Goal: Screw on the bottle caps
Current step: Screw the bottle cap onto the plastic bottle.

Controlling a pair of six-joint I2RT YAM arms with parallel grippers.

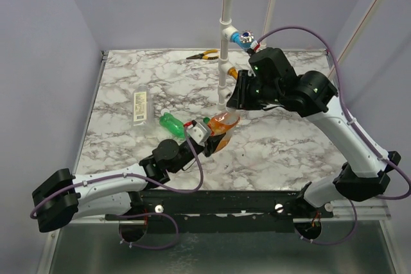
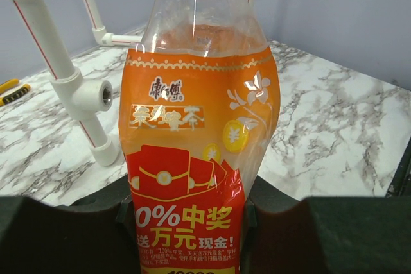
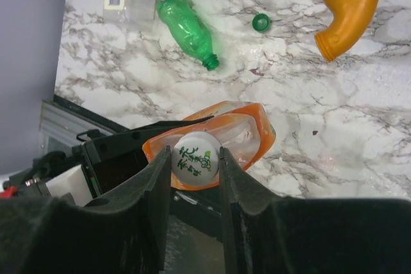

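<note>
Cap, white with green print, sits over the mouth of the orange bottle, which is held above the table near its middle, a little toward the near edge. The main risk, as I judge it, is cross-threading: the neck is hidden under the cap, so I cannot tell whether the threads have caught, and turning a tilted cap would jam it. The bottle is thin and looks crumpled, so it may twist or buckle and turn along with the cap instead of resisting. The hold on the cap is shallow, so it could also slip out and drop to the table. The right gripper has closed on the cap. Its fingers press the rim from two opposite sides, the cap right at their tips with no gap showing. The left gripper is clamped tight around the bottle's lower body, with the neck pointing away toward the right gripper.
</note>
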